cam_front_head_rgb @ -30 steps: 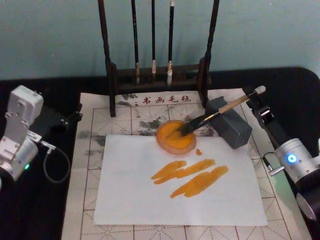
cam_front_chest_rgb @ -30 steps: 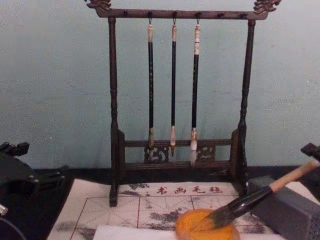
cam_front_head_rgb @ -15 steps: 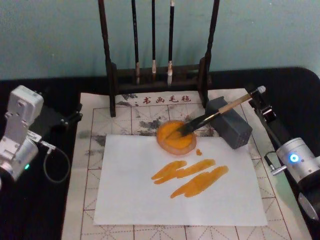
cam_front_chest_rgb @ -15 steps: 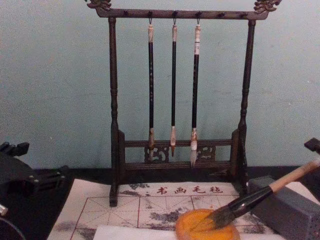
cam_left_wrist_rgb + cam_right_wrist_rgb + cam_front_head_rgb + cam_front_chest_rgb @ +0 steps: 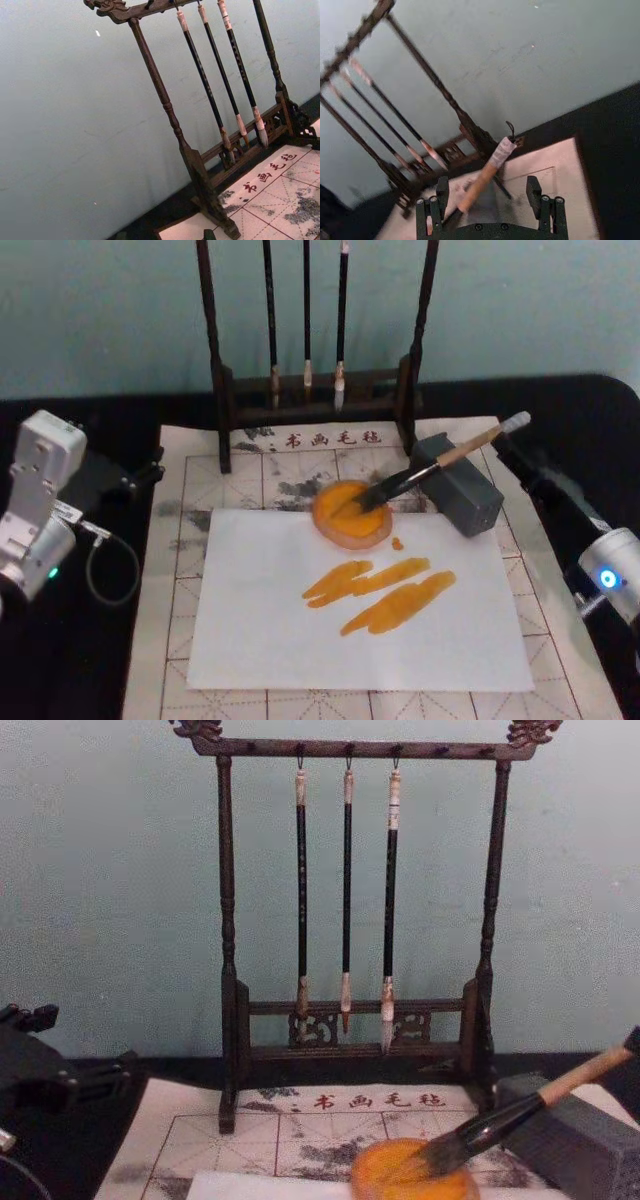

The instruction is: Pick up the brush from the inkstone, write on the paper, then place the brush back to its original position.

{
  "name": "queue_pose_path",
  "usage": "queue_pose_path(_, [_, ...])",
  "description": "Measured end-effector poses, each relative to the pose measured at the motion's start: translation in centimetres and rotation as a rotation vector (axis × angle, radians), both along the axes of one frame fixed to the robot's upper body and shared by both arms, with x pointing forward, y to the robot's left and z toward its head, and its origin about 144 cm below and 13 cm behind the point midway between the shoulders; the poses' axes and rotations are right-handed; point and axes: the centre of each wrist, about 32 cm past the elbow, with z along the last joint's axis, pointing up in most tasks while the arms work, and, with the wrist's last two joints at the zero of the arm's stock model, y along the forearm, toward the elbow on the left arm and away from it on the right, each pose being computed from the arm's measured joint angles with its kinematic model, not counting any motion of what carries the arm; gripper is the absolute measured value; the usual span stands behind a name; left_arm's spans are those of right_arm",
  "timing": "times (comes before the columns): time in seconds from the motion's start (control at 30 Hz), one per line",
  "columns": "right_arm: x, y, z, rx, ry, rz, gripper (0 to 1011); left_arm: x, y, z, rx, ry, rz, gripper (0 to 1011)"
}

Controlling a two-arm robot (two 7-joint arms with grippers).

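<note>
The brush (image 5: pixel 420 474) lies at a slant, its dark bristles in the round orange dish (image 5: pixel 350 515) and its pale handle propped on the grey block-shaped inkstone (image 5: pixel 460 490). In the chest view the brush (image 5: pixel 520 1112) sits the same way. The white paper (image 5: pixel 350 625) bears several orange strokes (image 5: pixel 385 595). My right gripper (image 5: pixel 512 450) is open just behind the handle's end, touching nothing; in the right wrist view the right gripper (image 5: pixel 488 195) has its fingers (image 5: pixel 442 192) spread, with the handle end (image 5: pixel 500 150) ahead of them. My left gripper (image 5: pixel 130 480) is parked at the far left.
A dark wooden rack (image 5: pixel 315 390) with three thin hanging brushes (image 5: pixel 347 900) stands behind the dish. A cream grid-lined felt mat (image 5: pixel 180 560) with red characters lies under the paper. A cable (image 5: pixel 105 565) loops beside the left arm.
My right arm has drawn back from the brush's handle end, toward the near right. The brush stays resting on dish and block. The left arm is still.
</note>
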Motion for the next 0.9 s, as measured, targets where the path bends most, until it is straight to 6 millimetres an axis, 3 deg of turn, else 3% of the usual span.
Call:
queue_pose_path(0.33, [-2.3, -0.3, 0.5, -0.273, -0.028, -0.032, 1000, 0.0, 0.0, 0.0, 0.0, 0.0, 0.0, 1001])
queue_pose_path(0.9, [-2.9, -0.4, 0.2, -0.34, -0.04, -0.064, 1000, 0.0, 0.0, 0.0, 0.0, 0.0, 0.0, 1001])
